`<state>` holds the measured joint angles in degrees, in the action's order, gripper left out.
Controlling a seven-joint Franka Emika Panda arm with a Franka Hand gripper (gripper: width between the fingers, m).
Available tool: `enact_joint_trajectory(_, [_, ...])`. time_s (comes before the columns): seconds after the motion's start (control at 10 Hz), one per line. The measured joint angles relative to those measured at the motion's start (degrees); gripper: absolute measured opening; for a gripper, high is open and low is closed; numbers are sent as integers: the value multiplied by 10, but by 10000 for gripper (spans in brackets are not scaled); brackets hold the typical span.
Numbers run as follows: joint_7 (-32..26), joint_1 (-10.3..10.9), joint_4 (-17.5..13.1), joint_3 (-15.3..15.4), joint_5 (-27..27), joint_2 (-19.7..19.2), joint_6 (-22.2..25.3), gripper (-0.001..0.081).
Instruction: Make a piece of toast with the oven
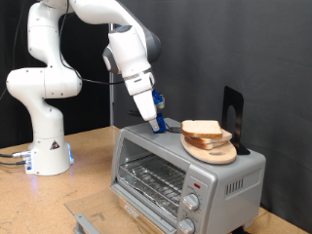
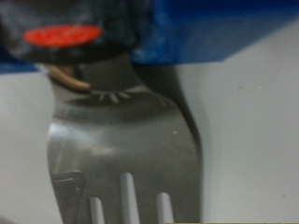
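Note:
A stack of bread slices lies on a round light-wood board [image 1: 213,152] on top of the oven [image 1: 234,175]. The oven's glass door [image 1: 97,211] hangs open, showing the wire rack [image 1: 151,180]. My gripper [image 1: 155,109] with blue fingers [image 1: 158,100] points down at the oven's top, just to the exterior view's left of the bread. It is shut on a metal fork [image 2: 126,149], whose tines fill the wrist view below the blue fingers [image 2: 224,37]. The fork's tip [image 1: 159,127] is at or just above the oven top.
A black upright stand [image 1: 232,115] rises behind the board on the oven's top. Round knobs [image 1: 194,202] run down the oven's front at the exterior view's right. The robot's base [image 1: 47,146] stands on the wooden table at the left.

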<state>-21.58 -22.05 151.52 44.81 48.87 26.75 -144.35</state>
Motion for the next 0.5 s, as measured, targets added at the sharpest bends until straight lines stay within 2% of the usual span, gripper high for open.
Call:
enact_joint_trajectory(0.3, [0,0,0,1,4,0,1,688])
enact_joint_trajectory(0.4, [0,0,0,1,4,0,1,562])
enact_joint_trajectory(0.5, [0,0,0,2,4,0,1,562])
